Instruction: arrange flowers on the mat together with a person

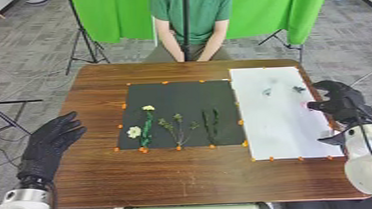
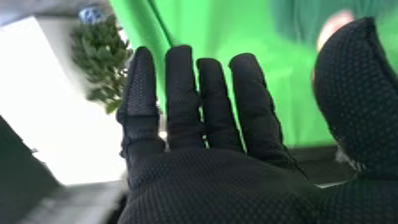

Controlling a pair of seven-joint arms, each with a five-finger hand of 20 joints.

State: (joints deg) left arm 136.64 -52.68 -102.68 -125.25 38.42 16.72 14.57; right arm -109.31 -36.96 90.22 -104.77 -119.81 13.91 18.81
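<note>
Right hand (image 1: 344, 107) is held at the outer edge of the white sheet (image 1: 286, 129), fingers extended and thumb spread wide; nothing is seen gripped. Left hand (image 1: 49, 147) is held open and empty beside the black mat (image 1: 177, 95). The sheet is laid just inboard of the right hand, presumably so that loose pieces can be picked up with little reach; the mat is set between the hands, probably as the arranging ground. Orange markers (image 1: 144, 150) are spaced along the edges of both, likely to prevent shifting on the worktop (image 1: 180, 180). A pink piece (image 1: 305, 105) is noted by the right thumb; contact cannot be determined. Small green sprigs (image 1: 298, 89) are placed just inboard of the right fingers. On the mat, nearest the left hand, pale, ruffled white blooms (image 1: 135, 132) are set by a green leafy stem (image 1: 147, 131); toward the right hand, a thin forked sprig (image 1: 178, 125), then slender dark stems (image 1: 210, 124), are laid roughly parallel.
</note>
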